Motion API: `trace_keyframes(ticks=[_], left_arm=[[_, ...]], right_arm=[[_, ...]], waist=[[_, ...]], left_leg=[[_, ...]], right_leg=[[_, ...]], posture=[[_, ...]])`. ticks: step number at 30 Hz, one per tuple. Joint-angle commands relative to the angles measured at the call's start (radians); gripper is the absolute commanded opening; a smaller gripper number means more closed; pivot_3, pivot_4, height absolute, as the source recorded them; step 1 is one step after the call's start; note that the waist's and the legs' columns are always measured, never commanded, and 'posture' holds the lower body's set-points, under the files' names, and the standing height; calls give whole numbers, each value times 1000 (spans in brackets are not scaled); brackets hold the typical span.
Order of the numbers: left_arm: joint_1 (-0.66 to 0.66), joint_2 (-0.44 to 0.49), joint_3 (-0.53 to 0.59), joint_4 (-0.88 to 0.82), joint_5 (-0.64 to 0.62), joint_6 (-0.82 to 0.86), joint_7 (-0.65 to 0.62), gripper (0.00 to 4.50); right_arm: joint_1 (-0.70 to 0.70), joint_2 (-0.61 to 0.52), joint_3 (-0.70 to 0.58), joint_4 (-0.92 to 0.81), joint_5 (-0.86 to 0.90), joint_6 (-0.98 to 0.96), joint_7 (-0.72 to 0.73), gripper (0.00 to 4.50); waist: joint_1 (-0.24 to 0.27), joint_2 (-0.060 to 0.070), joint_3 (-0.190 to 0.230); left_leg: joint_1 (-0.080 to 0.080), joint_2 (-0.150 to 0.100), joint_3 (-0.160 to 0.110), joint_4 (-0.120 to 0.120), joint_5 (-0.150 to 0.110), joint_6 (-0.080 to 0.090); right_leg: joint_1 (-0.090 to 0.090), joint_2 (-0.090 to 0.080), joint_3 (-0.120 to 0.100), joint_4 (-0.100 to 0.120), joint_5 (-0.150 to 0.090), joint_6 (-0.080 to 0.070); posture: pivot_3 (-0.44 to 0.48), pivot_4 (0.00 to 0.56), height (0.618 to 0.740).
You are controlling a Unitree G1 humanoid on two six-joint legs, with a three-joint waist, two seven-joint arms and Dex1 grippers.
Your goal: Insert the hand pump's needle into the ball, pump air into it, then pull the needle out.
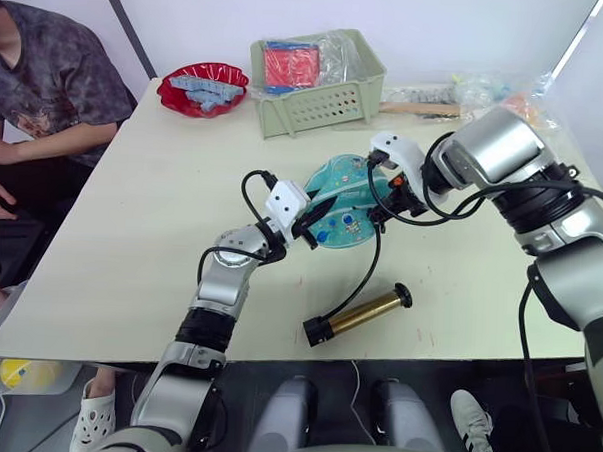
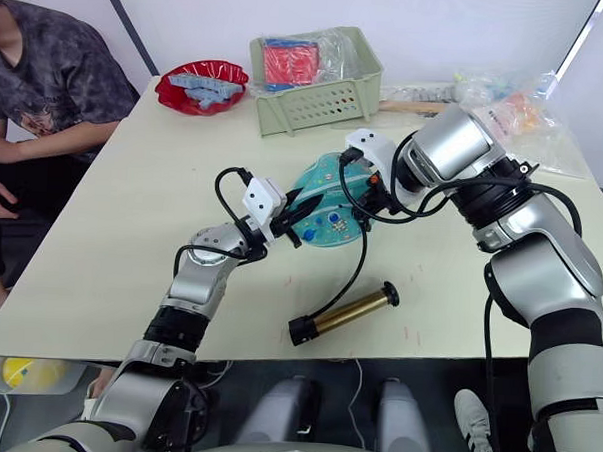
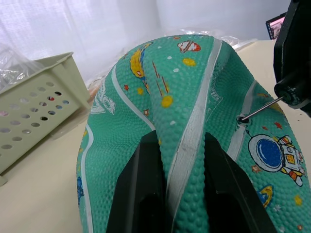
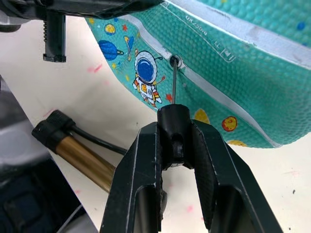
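Inserting stage | needle (image 4: 173, 82) tip at ball (image 1: 342, 210) valve, frame centre | right gripper (image 4: 173, 141) clenched on needle fitting | left gripper (image 3: 181, 160) pinching ball fold | pump (image 1: 363, 313) lying unheld, lower centre | pumping, withdrawal outstanding

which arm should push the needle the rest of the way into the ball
Right. The right gripper is shut on the black fitting of the thin metal needle, tip at the valve; the left gripper pinches the teal ball.
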Motion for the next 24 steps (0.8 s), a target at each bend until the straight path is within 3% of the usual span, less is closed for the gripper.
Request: trace_keyframes(ticks=[1, 12, 24], left_arm=[[20, 0, -45, -3, 28, -6, -16, 332], [22, -2, -55, 15, 43, -23, -20, 332], [38, -3, -64, 9, 46, -25, -15, 332]], right_arm=[[-43, 3, 30, 19, -29, -22, 42, 369], [-135, 80, 92, 121, -101, -89, 149, 369], [-189, 149, 70, 208, -164, -133, 222, 369]], waist=[[0, 0, 0], [-4, 0, 0], [-6, 0, 0]], left_leg=[[0, 0, 0, 0, 0, 0], [0, 0, 0, 0, 0, 0], [0, 0, 0, 0, 0, 0]], right_leg=[[0, 0, 0, 0, 0, 0], [0, 0, 0, 0, 0, 0], [0, 0, 0, 0, 0, 0]], posture=[[0, 150, 738], [0, 150, 738], [0, 150, 738]])
